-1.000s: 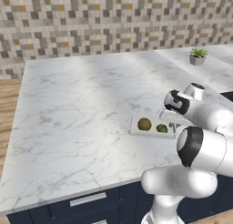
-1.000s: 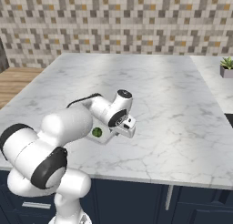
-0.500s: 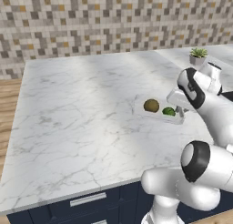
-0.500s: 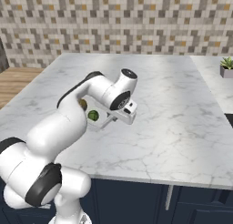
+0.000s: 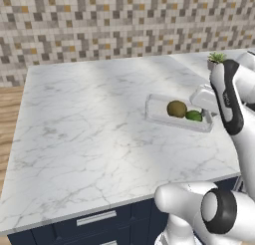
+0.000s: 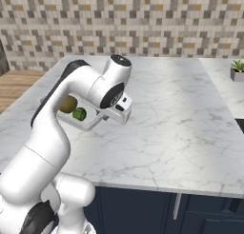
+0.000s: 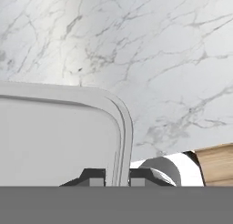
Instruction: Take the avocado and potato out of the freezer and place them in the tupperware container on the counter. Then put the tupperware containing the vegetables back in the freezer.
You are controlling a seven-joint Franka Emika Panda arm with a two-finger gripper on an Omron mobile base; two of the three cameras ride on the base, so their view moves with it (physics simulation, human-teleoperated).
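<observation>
White marble with grey veins forms the counter [image 5: 99,124], which is backed by a wall of small beige, grey and tan mosaic tiles [image 5: 99,25] and carried on dark navy drawers [image 5: 94,224] with silver handles. The translucent whitish tupperware container [image 5: 159,109] is seen above the right part of the slab, held level at its right end. Inside it, the olive-brown potato [image 5: 177,108] lies just beside the dark green avocado [image 5: 194,116], the avocado being nearer the held end. In the right base view the potato [image 6: 68,104] is partly hidden behind the white arm, and the tray's near wall [image 6: 88,125] shows below them. The gripper [image 7: 117,178] is closed on the container's rim [image 7: 124,127]: in the hand view one dark fingertip [image 7: 93,177] is placed inside the wall and the other outside it, with the rounded corner of the tray between them. A small potted plant [image 5: 216,60] stands at the far right of the counter, well apart from the container.
</observation>
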